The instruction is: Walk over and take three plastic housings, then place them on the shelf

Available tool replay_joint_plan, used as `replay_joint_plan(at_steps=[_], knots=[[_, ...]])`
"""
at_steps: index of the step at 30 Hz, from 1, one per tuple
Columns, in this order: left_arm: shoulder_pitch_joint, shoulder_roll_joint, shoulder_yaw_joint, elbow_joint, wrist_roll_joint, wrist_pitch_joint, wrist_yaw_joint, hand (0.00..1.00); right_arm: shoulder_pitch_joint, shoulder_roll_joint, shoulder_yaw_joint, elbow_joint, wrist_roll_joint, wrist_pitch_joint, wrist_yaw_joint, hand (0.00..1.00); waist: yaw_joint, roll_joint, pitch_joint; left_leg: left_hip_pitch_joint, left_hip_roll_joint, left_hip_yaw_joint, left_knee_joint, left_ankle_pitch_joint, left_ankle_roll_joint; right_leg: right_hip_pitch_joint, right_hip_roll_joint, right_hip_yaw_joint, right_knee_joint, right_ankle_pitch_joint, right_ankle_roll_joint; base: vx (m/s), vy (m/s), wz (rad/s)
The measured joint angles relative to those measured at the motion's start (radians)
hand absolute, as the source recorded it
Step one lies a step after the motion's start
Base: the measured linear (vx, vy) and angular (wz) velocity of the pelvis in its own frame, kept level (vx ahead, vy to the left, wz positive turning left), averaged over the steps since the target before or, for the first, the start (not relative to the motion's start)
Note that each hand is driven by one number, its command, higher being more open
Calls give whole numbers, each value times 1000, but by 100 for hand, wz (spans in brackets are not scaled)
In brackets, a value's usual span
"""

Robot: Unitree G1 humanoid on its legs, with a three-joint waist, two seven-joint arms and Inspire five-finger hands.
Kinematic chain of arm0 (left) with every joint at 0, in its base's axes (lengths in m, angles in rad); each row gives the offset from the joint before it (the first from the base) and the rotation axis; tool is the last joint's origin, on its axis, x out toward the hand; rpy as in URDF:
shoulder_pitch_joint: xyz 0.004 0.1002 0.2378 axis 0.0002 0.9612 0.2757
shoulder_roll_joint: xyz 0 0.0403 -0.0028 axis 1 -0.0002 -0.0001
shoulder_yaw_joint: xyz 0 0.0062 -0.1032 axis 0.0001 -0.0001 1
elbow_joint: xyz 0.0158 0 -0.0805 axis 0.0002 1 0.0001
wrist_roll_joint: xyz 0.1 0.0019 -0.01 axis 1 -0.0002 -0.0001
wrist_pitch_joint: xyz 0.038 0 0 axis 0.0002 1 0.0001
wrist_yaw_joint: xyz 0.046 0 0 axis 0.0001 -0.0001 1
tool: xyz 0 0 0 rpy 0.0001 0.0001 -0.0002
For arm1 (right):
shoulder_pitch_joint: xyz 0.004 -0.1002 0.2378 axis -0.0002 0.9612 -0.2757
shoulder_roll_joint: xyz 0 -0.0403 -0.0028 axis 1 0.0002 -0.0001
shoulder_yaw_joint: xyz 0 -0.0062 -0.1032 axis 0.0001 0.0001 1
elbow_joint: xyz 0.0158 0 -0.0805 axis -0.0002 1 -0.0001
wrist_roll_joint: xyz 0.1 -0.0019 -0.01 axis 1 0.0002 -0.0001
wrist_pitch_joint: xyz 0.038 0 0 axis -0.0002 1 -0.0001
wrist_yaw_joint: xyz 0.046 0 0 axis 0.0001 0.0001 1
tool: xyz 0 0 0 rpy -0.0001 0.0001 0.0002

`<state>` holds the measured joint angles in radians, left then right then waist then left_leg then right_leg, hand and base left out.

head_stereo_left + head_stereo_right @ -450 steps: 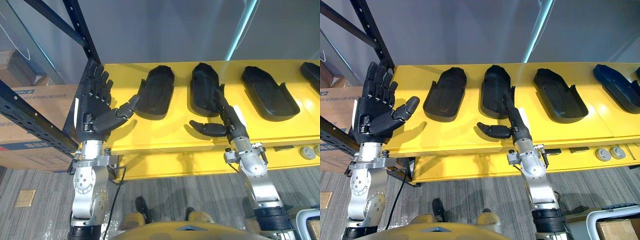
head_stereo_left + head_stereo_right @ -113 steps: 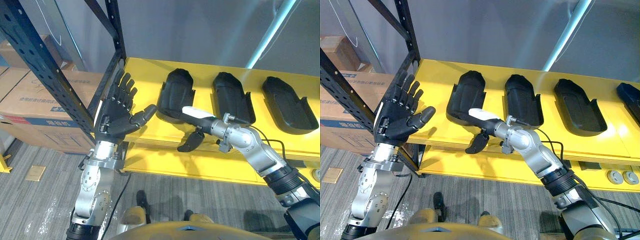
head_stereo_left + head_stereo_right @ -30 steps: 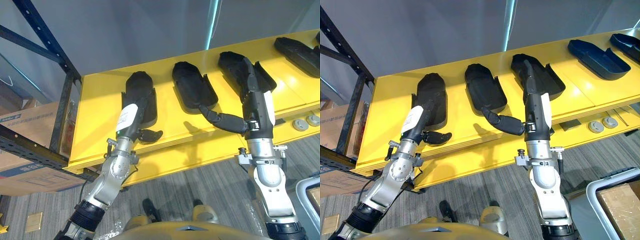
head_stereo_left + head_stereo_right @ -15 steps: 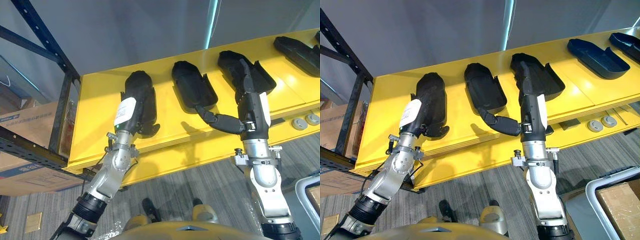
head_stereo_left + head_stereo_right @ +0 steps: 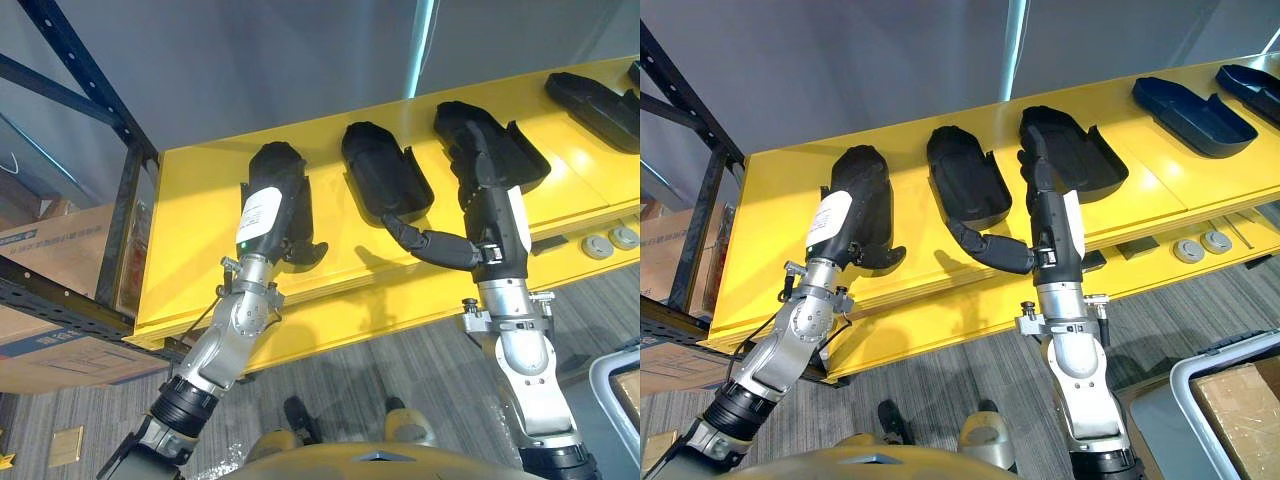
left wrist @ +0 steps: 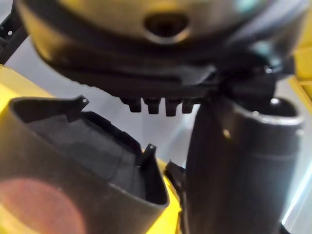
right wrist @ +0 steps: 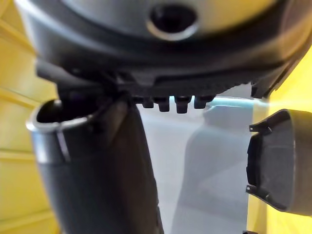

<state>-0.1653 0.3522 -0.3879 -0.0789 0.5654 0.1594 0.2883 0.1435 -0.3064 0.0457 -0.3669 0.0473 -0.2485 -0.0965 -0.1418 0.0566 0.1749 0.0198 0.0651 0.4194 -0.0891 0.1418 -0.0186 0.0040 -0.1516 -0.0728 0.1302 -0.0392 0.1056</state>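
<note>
fingers (image 5: 280,190) of left hand (image 5: 262,218) were straight over the leftmost housing (image 5: 276,158), thumb splayed past its near end, nothing clamped. fingers (image 5: 1037,172) of right hand (image 5: 1050,235) were straight too, over the left wall of the third housing (image 5: 510,150), empty. Risk, imo: with no thumb closure, a pull would skid a housing across the yellow table (image 5: 190,230) or off its near edge. Housings lay long axis near-to-far, rounded end away, open face up.

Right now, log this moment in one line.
left hand: over left housing | right hand: open, over third housing | middle housing: between hands | stage: none lifted yet
</note>
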Motion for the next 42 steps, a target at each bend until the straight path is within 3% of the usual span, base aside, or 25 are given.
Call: replay_joint_plan(at_steps=[6,17,30,42], knots=[[-4,3,0,17,0,1,-8,100,0,0,3,0,14,0,3,100,1,-3,-3,3,0,12,0,-1,1,-1,0,7,-1,2,3,-1,1,-2],[-3,79,12,-102,0,-11,-144,100,5,0,3,-49,16,8,10,100,7,0,-19,2,0,6,0,-1,1,5,-2,-4,-2,2,3,1,3,2],[2,86,53,-162,44,-26,-229,100,17,0,3,-60,17,31,20,100,18,30,-39,3,0,1,0,-1,1,9,-4,-15,-1,0,2,0,0,0],[9,90,94,-158,71,26,-386,100,17,-1,2,-62,18,50,49,100,28,36,-43,3,0,0,0,-1,0,9,-5,-20,1,-3,2,0,0,0]])
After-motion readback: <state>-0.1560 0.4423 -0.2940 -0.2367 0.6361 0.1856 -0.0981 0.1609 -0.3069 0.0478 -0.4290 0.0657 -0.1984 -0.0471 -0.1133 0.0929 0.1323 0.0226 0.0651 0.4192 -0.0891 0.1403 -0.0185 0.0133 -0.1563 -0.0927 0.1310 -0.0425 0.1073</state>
